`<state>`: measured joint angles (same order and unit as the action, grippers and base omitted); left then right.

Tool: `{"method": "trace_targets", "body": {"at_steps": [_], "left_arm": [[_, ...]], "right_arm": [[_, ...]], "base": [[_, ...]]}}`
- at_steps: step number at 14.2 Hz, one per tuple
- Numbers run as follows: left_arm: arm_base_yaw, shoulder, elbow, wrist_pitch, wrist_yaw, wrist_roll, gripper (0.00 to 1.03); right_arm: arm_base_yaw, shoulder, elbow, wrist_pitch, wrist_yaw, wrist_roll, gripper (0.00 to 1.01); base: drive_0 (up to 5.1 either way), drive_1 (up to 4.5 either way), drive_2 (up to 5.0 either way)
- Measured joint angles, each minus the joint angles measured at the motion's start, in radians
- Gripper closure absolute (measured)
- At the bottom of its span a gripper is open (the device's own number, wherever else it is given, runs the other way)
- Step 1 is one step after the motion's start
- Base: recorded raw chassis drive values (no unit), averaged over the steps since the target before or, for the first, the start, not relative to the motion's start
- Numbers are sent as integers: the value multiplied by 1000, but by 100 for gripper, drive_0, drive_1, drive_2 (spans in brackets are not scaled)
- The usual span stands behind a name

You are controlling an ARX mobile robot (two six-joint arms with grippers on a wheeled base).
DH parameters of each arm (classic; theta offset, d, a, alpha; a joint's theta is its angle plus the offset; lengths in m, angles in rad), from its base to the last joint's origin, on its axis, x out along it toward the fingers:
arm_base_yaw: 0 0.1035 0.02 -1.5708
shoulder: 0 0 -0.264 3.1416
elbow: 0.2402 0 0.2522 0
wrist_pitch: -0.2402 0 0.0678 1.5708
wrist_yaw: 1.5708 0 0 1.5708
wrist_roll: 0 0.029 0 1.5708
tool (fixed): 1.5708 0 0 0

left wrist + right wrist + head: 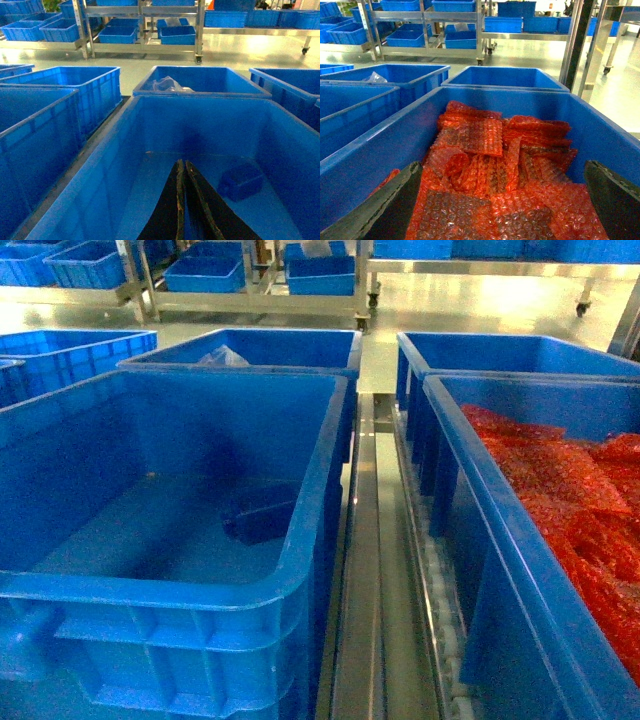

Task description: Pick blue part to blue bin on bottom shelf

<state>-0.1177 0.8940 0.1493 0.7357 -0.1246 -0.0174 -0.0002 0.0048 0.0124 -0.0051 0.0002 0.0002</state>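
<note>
The blue part lies on the floor of the big blue bin, towards its right wall. In the left wrist view the blue part rests to the right of my left gripper and a little ahead of it. That gripper hangs inside the blue bin with its black fingers pressed together and nothing between them. My right gripper is open wide over red bubble wrap. Steel rails of the bottom shelf run between the crates. Neither gripper shows in the head view.
A blue crate filled with red bubble wrap stands on the right. Behind the bin another blue crate holds a clear plastic bag. More crates sit at the left, and steel racks with crates stand across the floor.
</note>
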Motion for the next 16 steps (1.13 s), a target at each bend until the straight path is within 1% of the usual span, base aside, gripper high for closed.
{"method": "trace_targets", "body": {"at_steps": [3, 4, 5, 6, 7, 8, 10, 12, 16], "left_arm": [[32, -111, -51, -60, 37, 0, 101], [91, -157, -68, -92, 107, 1, 101], [124, -196, -82, -116, 109, 0, 101], [120, -236, -92, -145, 121, 0, 101], [116, -257, -114, -123, 125, 0, 101], [116, -281, -138, -146, 124, 0, 101], [117, -380, -139, -227, 124, 0, 101], [117, -492, -139, -339, 124, 0, 101], [117, -533, -139, -375, 124, 0, 101]], "right_arm": [[0, 0, 0, 0, 0, 0, 3], [0, 0, 0, 0, 0, 0, 3], [0, 0, 0, 0, 0, 0, 3], [0, 0, 0, 1, 0, 0, 3], [0, 0, 0, 0, 0, 0, 3], [0, 0, 0, 0, 0, 0, 3], [0, 0, 0, 0, 0, 0, 3], [0, 0, 0, 0, 0, 0, 3], [0, 0, 0, 0, 0, 0, 3]], "base": [[0, 0, 0], [0, 0, 0], [0, 0, 0], [0, 0, 0], [0, 0, 0], [0, 0, 0], [0, 0, 0], [0, 0, 0], [0, 0, 0]]}}
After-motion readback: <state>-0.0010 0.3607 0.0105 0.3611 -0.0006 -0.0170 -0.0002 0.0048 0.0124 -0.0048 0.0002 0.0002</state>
